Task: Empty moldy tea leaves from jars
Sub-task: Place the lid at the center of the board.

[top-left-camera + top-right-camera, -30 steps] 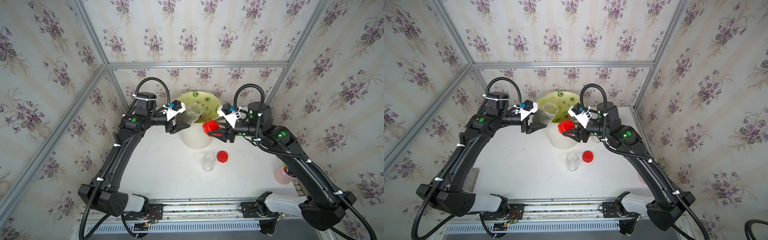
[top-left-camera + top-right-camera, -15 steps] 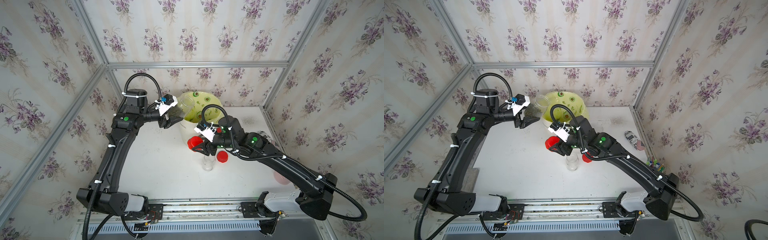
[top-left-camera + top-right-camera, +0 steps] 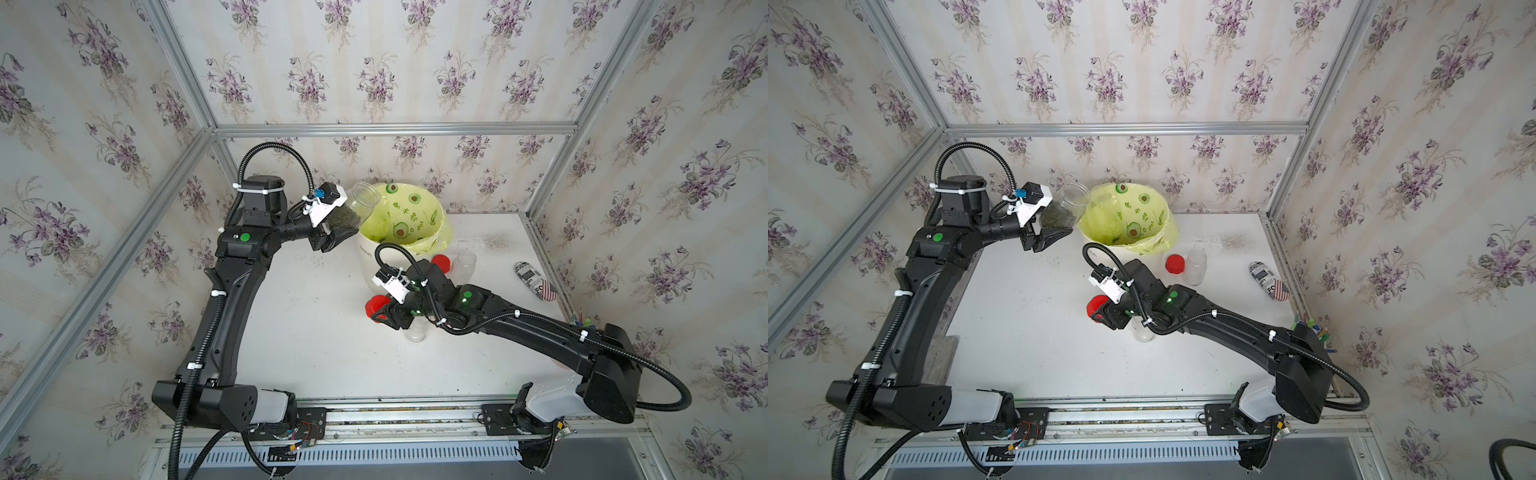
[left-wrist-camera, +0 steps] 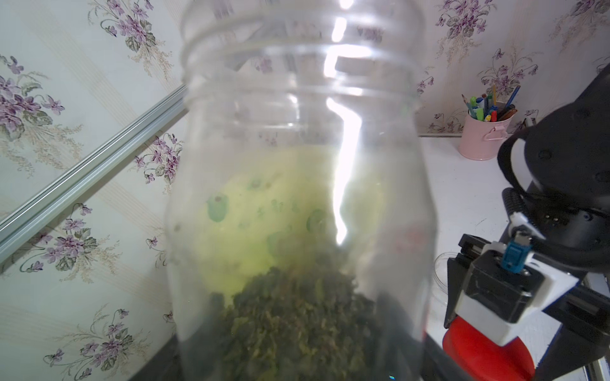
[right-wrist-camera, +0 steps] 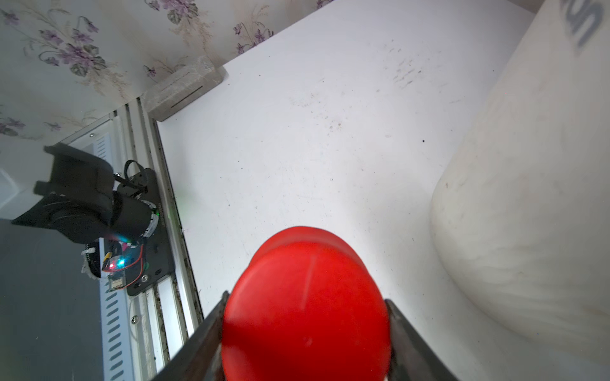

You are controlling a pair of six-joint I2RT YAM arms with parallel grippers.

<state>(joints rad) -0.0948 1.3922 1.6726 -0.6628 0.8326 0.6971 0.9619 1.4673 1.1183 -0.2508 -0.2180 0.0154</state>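
The left hand (image 3: 336,225), grasping the jar (image 3: 360,203) at the bin's (image 3: 436,200) nine-o'clock rim, should tip its mouth farther inward; the right hand (image 5: 306,300) clasps a lid (image 5: 305,316).

A white bin (image 3: 367,257) with a yellow-green liner stands far on the tabletop (image 3: 316,345). A patterned pouch (image 3: 536,281) lies right, and a pink pen cup (image 4: 484,140) nearer.

Glossy clear jar (image 4: 297,148), smooth red lid (image 5: 305,306)
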